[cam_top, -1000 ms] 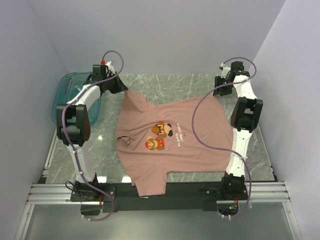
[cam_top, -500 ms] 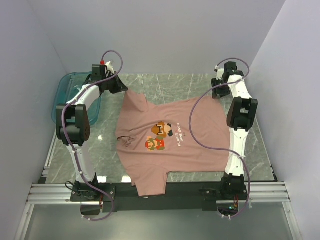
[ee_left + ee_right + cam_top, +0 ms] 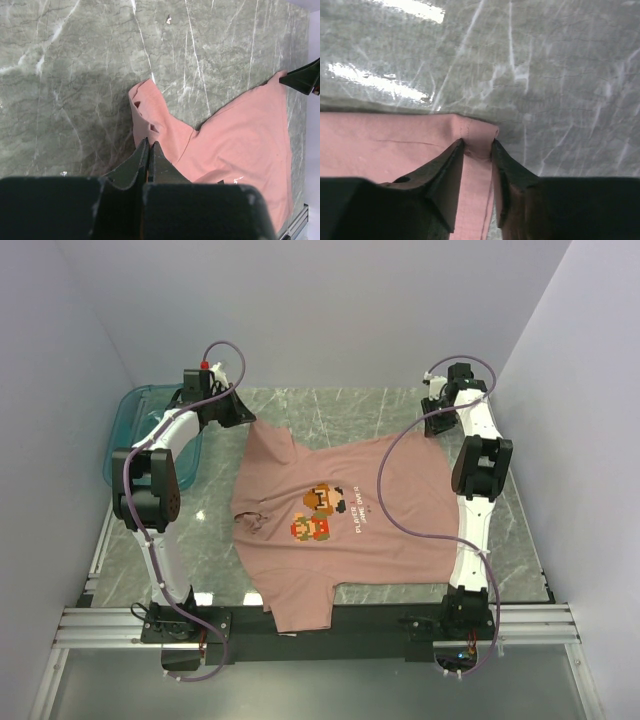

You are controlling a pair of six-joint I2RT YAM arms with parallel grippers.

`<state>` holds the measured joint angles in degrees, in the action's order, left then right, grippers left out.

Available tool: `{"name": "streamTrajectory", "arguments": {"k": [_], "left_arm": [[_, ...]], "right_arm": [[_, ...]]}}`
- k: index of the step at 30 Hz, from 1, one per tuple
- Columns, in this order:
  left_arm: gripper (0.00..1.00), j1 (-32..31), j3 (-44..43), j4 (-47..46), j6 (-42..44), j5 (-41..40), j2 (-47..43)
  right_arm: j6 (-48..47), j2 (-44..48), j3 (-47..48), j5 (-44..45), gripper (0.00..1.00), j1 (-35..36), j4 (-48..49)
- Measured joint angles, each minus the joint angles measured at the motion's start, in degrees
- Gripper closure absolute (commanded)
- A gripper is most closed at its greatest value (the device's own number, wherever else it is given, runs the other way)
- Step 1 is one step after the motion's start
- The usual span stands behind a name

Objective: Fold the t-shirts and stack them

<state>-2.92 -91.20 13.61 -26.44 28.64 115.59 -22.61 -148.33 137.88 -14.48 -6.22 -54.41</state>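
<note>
Left end effector point(image 3: 149, 143) seemingly pinches t-shirt point(image 3: 400, 535) sleeve; right end effector point(image 3: 477, 146) straddles hem.

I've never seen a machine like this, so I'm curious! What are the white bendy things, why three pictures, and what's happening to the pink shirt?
Those are two robot arms bolted to a green marble table. One picture comes from a camera high above. The other two come from small cameras on each wrist, looking at that arm's claw. A pink t-shirt with a pixel game character lies spread flat, and a teal bin sits at the left. The left claw is shut, pinching a sleeve. The right claw stands open around the shirt's corner.
</note>
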Motion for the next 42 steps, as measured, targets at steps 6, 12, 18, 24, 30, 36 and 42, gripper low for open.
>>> {"name": "streamTrajectory", "arguments": {"k": [6, 12, 18, 24, 30, 36, 42], "left_arm": [[1.00, 0.00, 0.02, 0.00, 0.02, 0.02, 0.00], [0.99, 0.00, 0.11, -0.02, 0.13, 0.04, -0.07], [1.00, 0.00, 1.90, -0.55, 0.26, 0.13, -2.21], [1.00, 0.00, 5.68, -1.01, 0.17, 0.04, -10.03], [1.00, 0.00, 6.51, -1.31, -0.07, -1.86, -25.66], [1.00, 0.00, -1.75, -3.17, -1.66, -8.02, -43.04], [1.00, 0.00, -17.42, -4.87, -3.06, -14.60, -53.02]], "right_arm": [[-1.53, 0.00, -0.33, -0.63, 0.96, 0.02, 0.37], [-1.70, 1.86, -4.04, -0.83, 1.00, 0.02, 4.33], [-0.81, 18.60, -28.83, -2.56, 1.00, 0.50, 12.61], [-0.39, 45.55, -48.85, -2.49, 1.00, 3.50, 19.23], [0.28, 64.81, -43.87, -2.12, 1.00, 4.00, 19.30], [0.42, 71.49, -19.37, 1.16, 1.00, 3.54, 12.68], [-0.68, 81.48, -5.40, 6.67, 1.00, 3.06, 13.18]]}}
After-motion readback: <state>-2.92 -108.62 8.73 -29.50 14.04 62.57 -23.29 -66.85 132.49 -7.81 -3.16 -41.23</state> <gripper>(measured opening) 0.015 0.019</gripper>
